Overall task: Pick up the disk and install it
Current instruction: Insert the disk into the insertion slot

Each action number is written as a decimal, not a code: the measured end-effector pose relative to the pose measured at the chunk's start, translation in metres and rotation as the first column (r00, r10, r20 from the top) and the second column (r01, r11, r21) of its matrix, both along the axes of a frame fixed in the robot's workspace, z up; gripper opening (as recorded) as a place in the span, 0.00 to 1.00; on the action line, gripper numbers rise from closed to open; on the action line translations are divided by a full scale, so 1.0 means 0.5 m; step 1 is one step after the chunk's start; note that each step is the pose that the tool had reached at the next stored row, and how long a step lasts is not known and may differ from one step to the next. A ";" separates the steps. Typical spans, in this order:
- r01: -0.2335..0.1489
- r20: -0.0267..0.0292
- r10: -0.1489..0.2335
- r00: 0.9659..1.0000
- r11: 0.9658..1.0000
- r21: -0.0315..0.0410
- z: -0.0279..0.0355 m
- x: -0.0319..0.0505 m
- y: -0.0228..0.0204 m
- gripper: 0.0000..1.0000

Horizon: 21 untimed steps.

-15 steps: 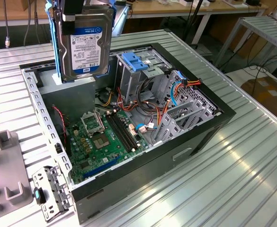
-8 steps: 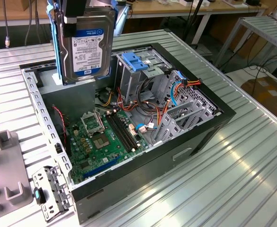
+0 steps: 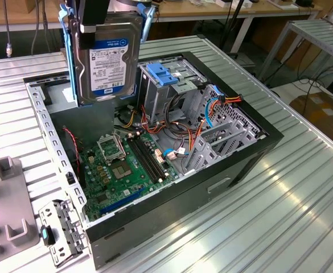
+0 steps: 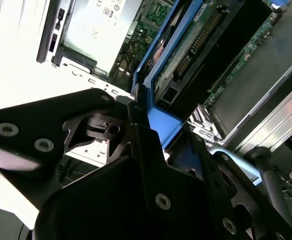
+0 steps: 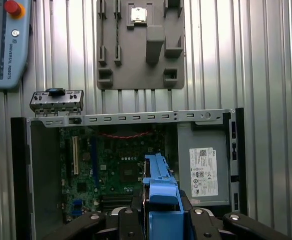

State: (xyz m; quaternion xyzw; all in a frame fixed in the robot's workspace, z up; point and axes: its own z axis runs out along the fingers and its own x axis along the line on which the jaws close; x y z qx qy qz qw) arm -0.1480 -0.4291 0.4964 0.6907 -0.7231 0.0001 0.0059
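Disk point(image 3: 110, 60): smooth silver metal, glossy white paper label point(image 3: 116, 51), smooth blue plastic rails point(image 3: 70, 62); bench point(image 3: 303, 187): ribbed bare metal, bright sheen; computer case point(image 3: 234, 165): matt black outside, dull grey sheet metal within; fixture plate point(image 3: 1, 199): matt grey plastic.

One disk point(image 3: 110, 54). One open computer case point(image 3: 251, 156) on one ridged surface point(image 3: 303, 216); inside, one motherboard point(image 3: 123, 165), one blue latch point(image 3: 162, 74), one grey box point(image 5: 205, 172). At the exterior view's left, one grey tray point(image 3: 4, 210), one small metal bracket point(image 3: 61, 230). One pendant point(image 5: 8, 45).
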 end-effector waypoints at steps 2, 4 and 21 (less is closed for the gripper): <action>0.000 0.000 0.000 1.000 1.000 0.000 0.000 0.000 -0.0025 0.37; 0.000 0.000 0.000 1.000 1.000 0.000 0.000 0.002 -0.0036 0.37; 0.000 0.000 0.000 1.000 1.000 0.000 -0.001 0.022 -0.0305 0.37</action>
